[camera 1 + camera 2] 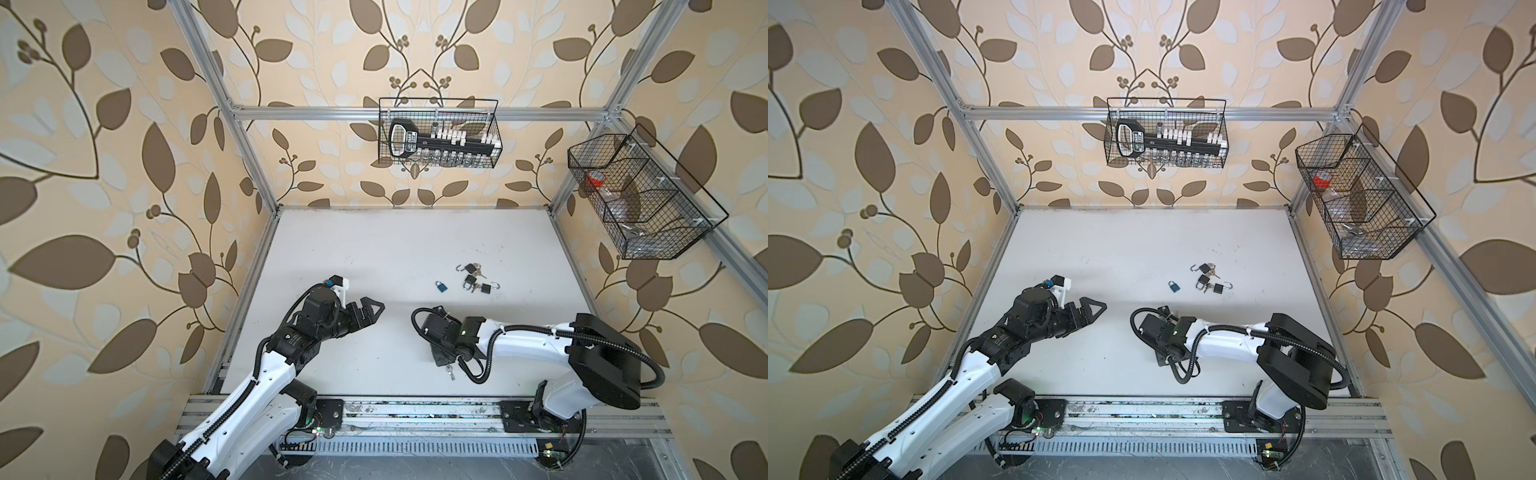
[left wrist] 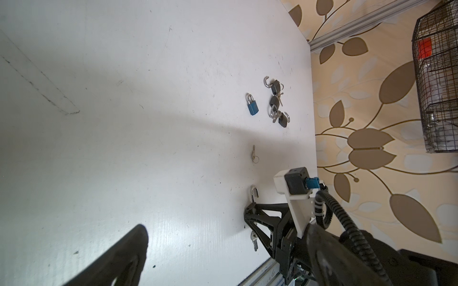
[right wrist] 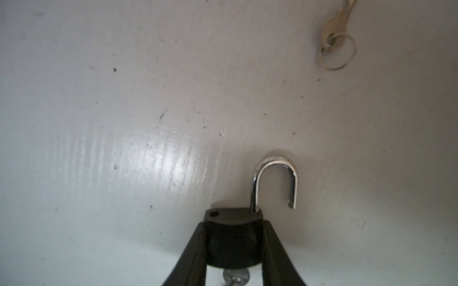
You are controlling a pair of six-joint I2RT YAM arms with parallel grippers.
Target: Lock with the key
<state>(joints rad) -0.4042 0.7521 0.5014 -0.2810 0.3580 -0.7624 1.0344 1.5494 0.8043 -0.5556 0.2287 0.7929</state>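
Clamping the small black metal padlock (image 3: 233,242) by its flanks, the right gripper (image 3: 234,224) faced along its open silver shackle (image 3: 275,173); the left gripper (image 1: 368,311) gaped empty, farther away.

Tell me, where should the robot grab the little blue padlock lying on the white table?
Take the small blue padlock by its boxy body, pinching the two narrow sides and coming straight down from above. It seems to lie flat on the white table, set apart from the cluster of dark padlocks. Its thin, round silver shackle would probably slip.
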